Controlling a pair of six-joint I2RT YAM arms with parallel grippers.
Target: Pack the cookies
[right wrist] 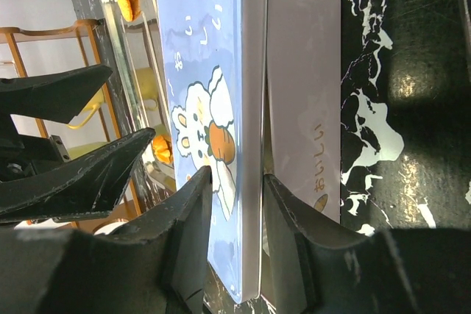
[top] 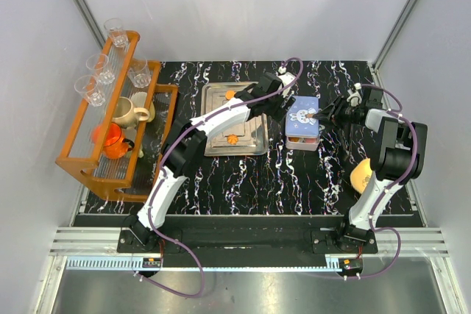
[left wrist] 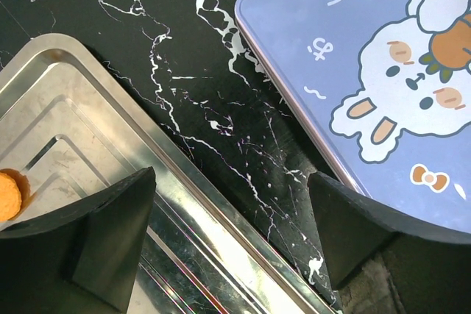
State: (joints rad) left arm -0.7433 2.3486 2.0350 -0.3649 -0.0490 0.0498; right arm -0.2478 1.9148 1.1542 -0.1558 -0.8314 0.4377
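While right fingers (right wrist: 188,240) are clamping the lid (right wrist: 199,49), left fingers (left wrist: 110,248) are gaping empty; cookies (top: 230,94) are lying unpacked on the tray (left wrist: 73,108).

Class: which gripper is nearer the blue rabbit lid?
Right. The right gripper is closed on the edge of the blue rabbit lid; the left gripper hangs open beside the lid, between it and the metal tray.

A narrow strip of bare marble table (left wrist: 221,108) is lying open between the steel tray (left wrist: 66,108) and the blue rabbit lid (left wrist: 331,27), with the left gripper (left wrist: 230,182) hanging over it, jaws spread. The right gripper (right wrist: 237,178) is pinching the lid's edge, and the lid is covering most of the tin (right wrist: 305,86). The left arm (top: 221,117) is crossing the tray, and an orange rack (top: 73,161) is walling the left side.
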